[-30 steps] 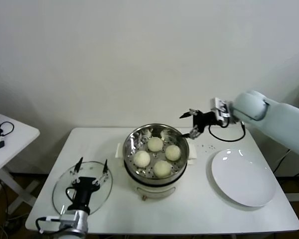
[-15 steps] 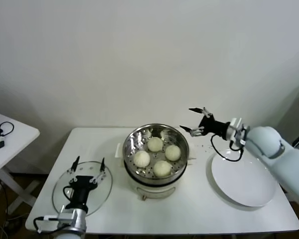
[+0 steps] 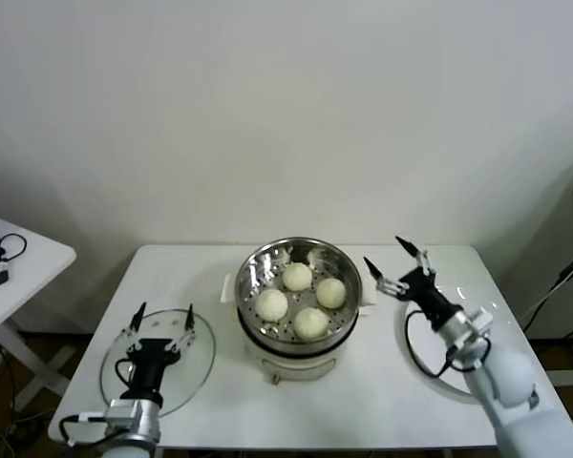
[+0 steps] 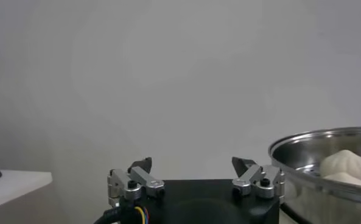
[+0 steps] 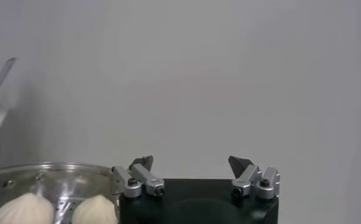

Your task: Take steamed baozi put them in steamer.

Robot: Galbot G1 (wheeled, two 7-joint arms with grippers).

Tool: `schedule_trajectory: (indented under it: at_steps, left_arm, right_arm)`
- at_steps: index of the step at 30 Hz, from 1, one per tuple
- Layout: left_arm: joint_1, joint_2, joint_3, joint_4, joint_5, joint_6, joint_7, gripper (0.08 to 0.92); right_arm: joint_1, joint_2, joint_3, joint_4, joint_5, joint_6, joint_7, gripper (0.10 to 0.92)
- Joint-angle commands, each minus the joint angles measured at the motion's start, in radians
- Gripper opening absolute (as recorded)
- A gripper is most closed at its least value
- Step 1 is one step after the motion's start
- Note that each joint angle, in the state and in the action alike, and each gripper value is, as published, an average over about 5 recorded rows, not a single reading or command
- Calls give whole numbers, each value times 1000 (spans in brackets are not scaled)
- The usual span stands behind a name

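Several cream-white steamed baozi [image 3: 297, 276] lie inside the shiny steel steamer [image 3: 258, 262] on its white cooker base at the table's middle. My right gripper [image 3: 382, 250] hangs open and empty just right of the steamer's rim, fingers pointing up and back, touching nothing. My left gripper [image 3: 163, 310] is open and empty too, above the glass lid at the front left. In the right wrist view the right gripper [image 5: 191, 161] stands open, with baozi [image 5: 22, 210] in the steamer [image 5: 46, 170] beside it. The left wrist view shows the open left gripper [image 4: 192, 163], the steamer [image 4: 326, 137] and a baozi [image 4: 344, 164].
A round glass lid [image 3: 196, 367] lies flat at the front left under my left gripper. A flat white plate [image 3: 422, 367] sits right of the steamer, partly covered by my right arm. A small side table [image 3: 29, 258] with cables stands off to the left.
My right arm has swung from behind the steamer's right side forward, over the plate, its gripper staying open. The left gripper has drifted slightly to the left.
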Motion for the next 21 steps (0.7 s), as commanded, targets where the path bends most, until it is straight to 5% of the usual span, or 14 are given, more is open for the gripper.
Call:
schedule_trajectory:
  at_steps: [1, 21]
  left_arm:
    - [-2, -7, -28, 9, -28, 0, 8, 823]
    - [15, -31, -94, 11, -82, -31, 82, 823]
  right_arm:
    - [-363, 361, 185, 54, -87, 131, 46, 823]
    - [-411, 396, 177, 67, -92, 161, 34, 823]
